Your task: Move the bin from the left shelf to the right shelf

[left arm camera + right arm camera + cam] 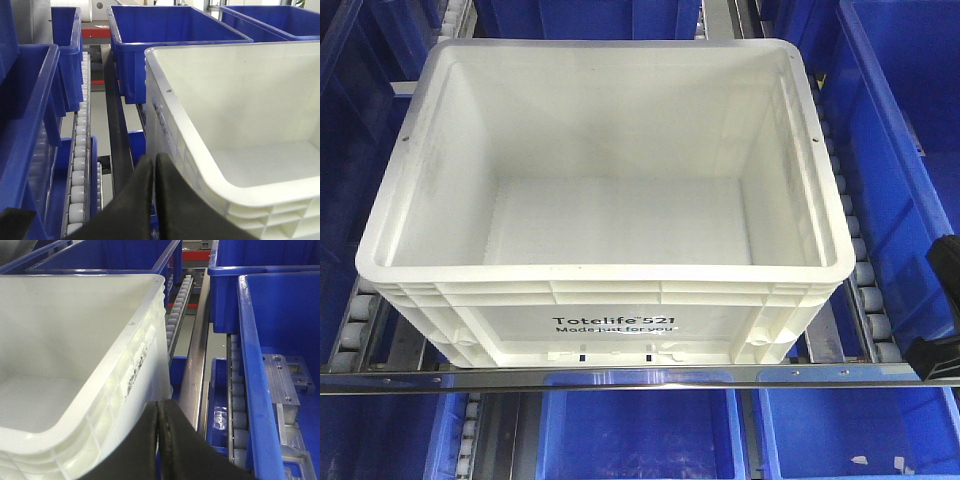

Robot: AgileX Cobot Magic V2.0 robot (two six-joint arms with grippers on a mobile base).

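The roller shelf [620,377] carries everything here, its metal front rail running across below the bin. On it sits the white Totelife crate [605,320], empty and upright, flanked by blue bins [905,140] on both sides and with more blue bins on the level below.

Relative to the jaws, the crate lies between the two arms: its left wall [170,135] stands just to the right of the left gripper [154,165], and its right wall [135,365] just to the left of the right gripper [159,412]. Both sets of jaws are pressed together with nothing between them, so neither holds the crate; each sits outside a near corner, close to the wall. Whether they touch it I cannot tell.

Smaller still, the white rollers [77,175] run beside the left jaws, and another line of rollers [238,405] beside the right.

The risk, as I judge it: lifting by squeezing from both sides relies on even pressure. Uneven contact could tilt the crate or let it slip, and the close blue bins leave little room for the arms.
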